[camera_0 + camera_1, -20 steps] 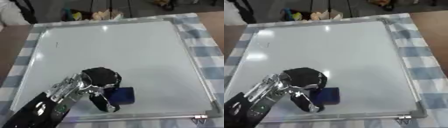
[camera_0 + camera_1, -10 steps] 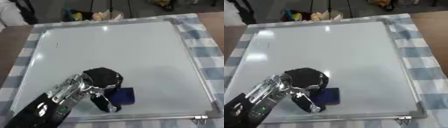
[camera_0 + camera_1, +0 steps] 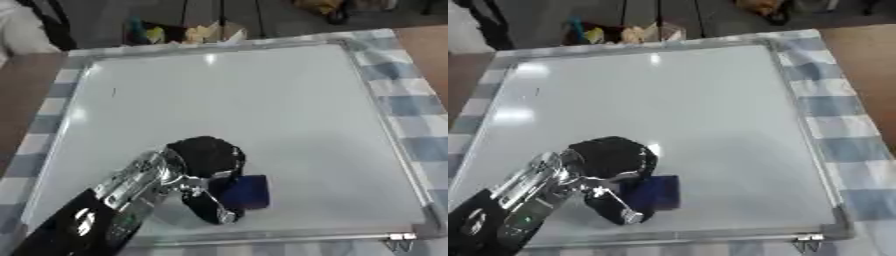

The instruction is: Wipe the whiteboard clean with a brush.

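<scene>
Checked cloth underlies the whiteboard [image 3: 254, 100]. Left hand [image 3: 206, 167] curls around the blue brush [image 3: 246, 191], near the bottom edge (a faint mark [image 3: 114, 92] sits far off); a tilted brush could skid.

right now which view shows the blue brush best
The left eye view: the brush lies on the whiteboard with more of its blue face clear of the left hand curled round it. The right eye view shows the same brush, slightly more covered by the hand.
</scene>
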